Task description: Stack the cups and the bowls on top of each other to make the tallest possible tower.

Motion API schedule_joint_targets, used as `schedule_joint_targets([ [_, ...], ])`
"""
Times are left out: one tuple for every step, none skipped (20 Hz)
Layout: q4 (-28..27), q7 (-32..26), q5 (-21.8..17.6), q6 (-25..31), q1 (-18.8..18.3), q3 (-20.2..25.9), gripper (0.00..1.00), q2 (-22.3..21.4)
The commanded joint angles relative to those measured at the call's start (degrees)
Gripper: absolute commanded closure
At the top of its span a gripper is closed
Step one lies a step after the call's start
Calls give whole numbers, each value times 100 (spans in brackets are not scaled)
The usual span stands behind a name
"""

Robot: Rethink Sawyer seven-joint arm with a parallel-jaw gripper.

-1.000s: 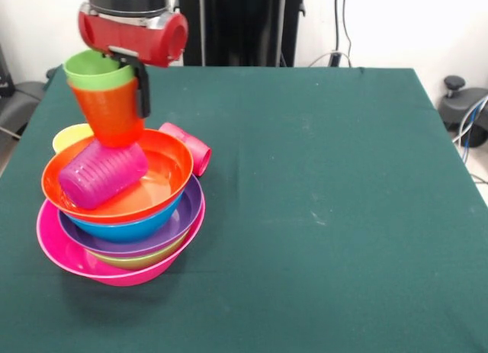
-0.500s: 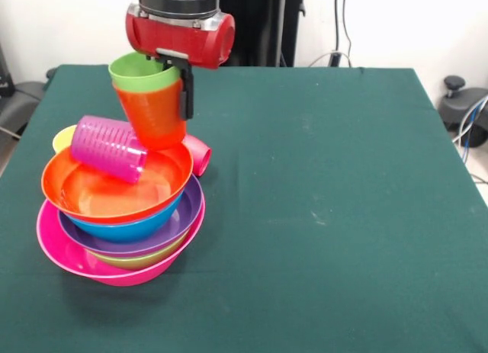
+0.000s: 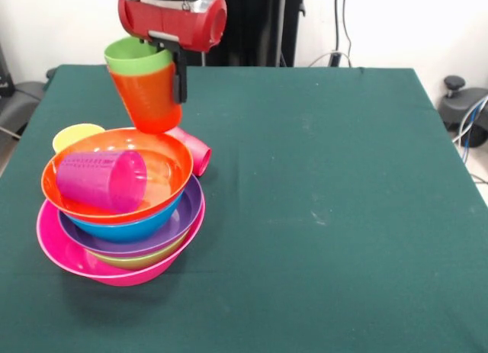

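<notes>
the green-covered counter (image 3: 320,216) is filling most of the front view, and the tower (image 3: 122,216) is sitting near its left side. the pink bowl (image 3: 69,255), the widest, is serving as the base; a green bowl (image 3: 141,261) is peeking out just above its rim, the purple bowl (image 3: 179,219) is lying over that, the blue bowl (image 3: 133,227) is showing as a band above the purple one, and the orange bowl (image 3: 164,166) is sitting on top, tilted a little. the robot's red and black arm (image 3: 171,14) is hanging above the pile, and the jaws (image 3: 171,67) are pinching the orange cup (image 3: 149,101) by its rim, one black finger (image 3: 181,78) showing on the outside of the cup wall. the green cup (image 3: 137,57) is nested inside the orange cup, and the pair is hanging tilted above the back rim of the orange bowl, its base close over that rim. the purple cup (image 3: 103,181) is lying on its side inside the orange bowl, mouth to the right. the pink cup (image 3: 192,149) is lying on its side on the counter just behind the pile, and the yellow cup (image 3: 76,136) is showing behind the bowls at the left.
</notes>
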Motion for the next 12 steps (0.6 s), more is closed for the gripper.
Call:
schedule_joint_targets([
  [441, 32, 86, 185, -26, -8, 100, -110],
  [433, 20, 86, 176, -37, -5, 100, -95],
  [436, 1, 82, 177, -46, -6, 100, -101],
  [420, -11, 78, 178, -54, -4, 100, -84],
  [413, -7, 67, 167, -54, -9, 100, -72],
  [404, 3, 62, 155, -54, -10, 100, -54],
  [386, -17, 54, 147, -69, 0, 100, -32],
  [368, -20, 41, 138, -73, -2, 100, -11],
  [346, -25, 23, 128, -77, -8, 100, 13],
  [324, -30, 5, 118, -82, -14, 100, 37],
  [305, -48, -10, 85, -100, -6, 100, 85],
  [275, -53, -37, 46, -108, -9, 100, 139],
])
